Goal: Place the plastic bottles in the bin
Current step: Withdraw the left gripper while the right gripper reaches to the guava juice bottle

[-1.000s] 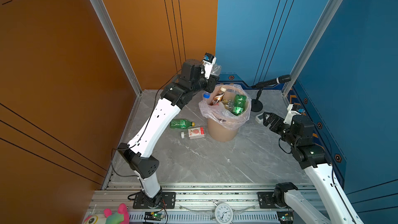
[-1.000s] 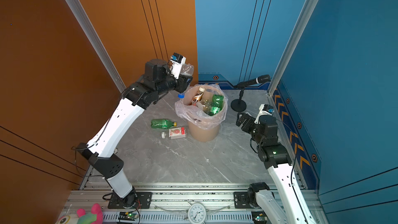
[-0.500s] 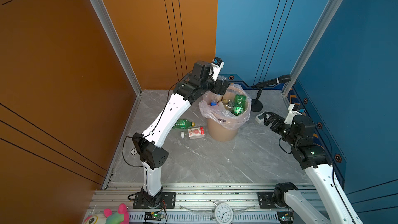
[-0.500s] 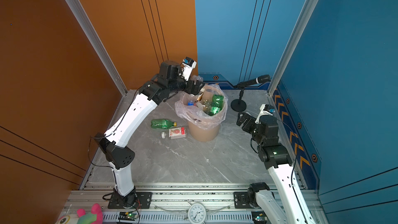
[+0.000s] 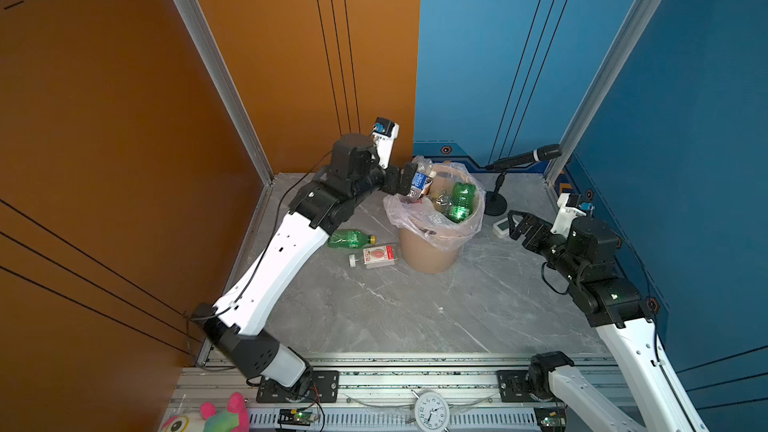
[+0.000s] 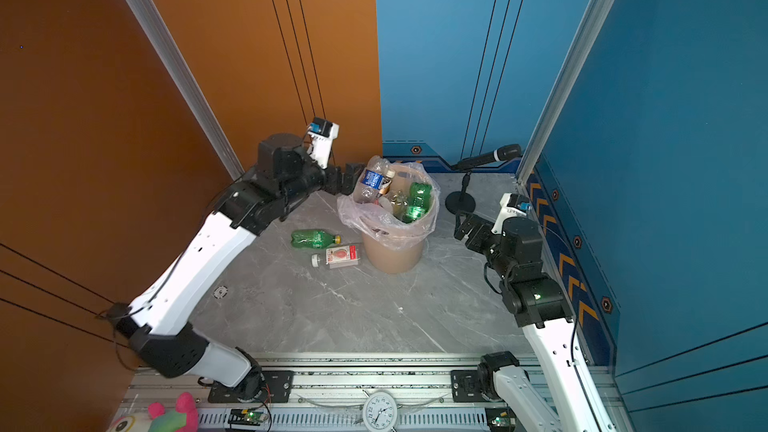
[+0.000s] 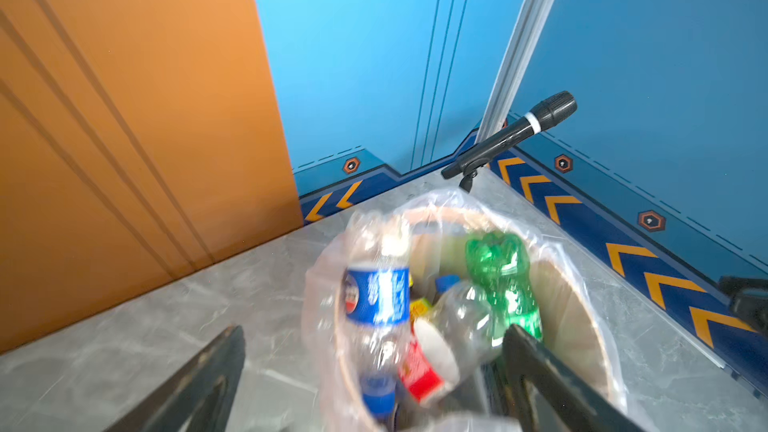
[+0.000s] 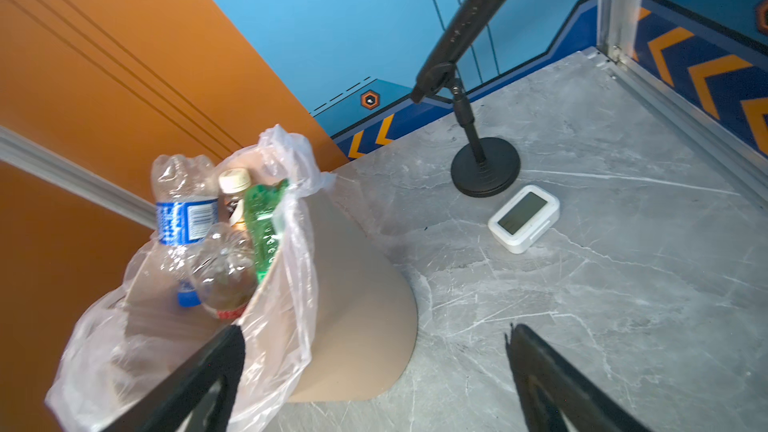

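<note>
The bin (image 5: pixel 430 253), lined with a thin pinkish bag (image 5: pixel 409 214), stands on the grey marbled bench (image 5: pixel 374 313) toward its far edge, roughly midway between the side walls. The left gripper (image 7: pixel 374 332) hangs at the bin's left rim with its claw spread wide. A crushed clear bottle with a blue label (image 5: pixel 419 181) stands cap-down just ahead of the fingertips, leaning inside the rim, and the left wrist view shows neither finger (image 7: pixel 199 380) pressing on it. Other plastic bottles are piled inside the bin: a green one (image 5: pixel 462 201) upright against the right wall, a clear one with a red label (image 7: pixel 449 338) and a brown one with a white cap (image 8: pixel 235 193). Two bottles lie on their sides on the bench just left of the bin. One is a green bottle with a yellow cap (image 5: pixel 349 238). Just beside it, on the side toward the front edge, lies a clear bottle with a red-and-white label (image 5: pixel 376 255). The right gripper (image 5: pixel 513 224) hovers near the right edge, well apart from the bin, its claw wide apart with nothing in it. A small white device with a screen (image 8: pixel 523 218) lies just beside it, near the round foot of a microphone stand (image 5: pixel 496 205) toward the far right corner.
</note>
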Tool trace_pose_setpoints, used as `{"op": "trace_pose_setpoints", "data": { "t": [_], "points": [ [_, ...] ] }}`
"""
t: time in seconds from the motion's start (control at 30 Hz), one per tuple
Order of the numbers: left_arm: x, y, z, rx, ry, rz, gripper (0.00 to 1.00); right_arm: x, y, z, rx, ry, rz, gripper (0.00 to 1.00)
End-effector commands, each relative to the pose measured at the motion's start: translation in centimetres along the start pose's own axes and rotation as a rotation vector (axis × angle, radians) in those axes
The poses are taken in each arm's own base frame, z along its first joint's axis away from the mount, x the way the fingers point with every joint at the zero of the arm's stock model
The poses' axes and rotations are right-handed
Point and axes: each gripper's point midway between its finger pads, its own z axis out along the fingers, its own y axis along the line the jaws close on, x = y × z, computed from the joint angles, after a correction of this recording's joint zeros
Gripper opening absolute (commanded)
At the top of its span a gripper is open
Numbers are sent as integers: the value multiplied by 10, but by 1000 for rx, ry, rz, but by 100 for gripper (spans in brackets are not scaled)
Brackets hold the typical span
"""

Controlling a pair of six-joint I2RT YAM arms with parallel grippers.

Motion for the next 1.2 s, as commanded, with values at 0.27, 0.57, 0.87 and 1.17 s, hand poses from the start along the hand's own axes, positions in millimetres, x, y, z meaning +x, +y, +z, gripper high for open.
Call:
{"op": "trace_pose_setpoints", "data": {
  "t": [0.27, 0.57, 0.87, 1.17],
  "points": [
    [181, 117, -113, -423, 78, -435, 98, 16, 95, -14, -108, 66, -274, 100],
    [202, 145, -143, -524, 111, -506, 98, 84, 192, -27, -188, 146, -237, 100],
    [195, 162, -144, -489, 122, -587, 98, 172, 230, -25, -125, 256, -79, 100],
    [188, 168, -139, -420, 124, -563, 98, 258, 242, 21, 26, 401, 135, 99]
  ]
}}
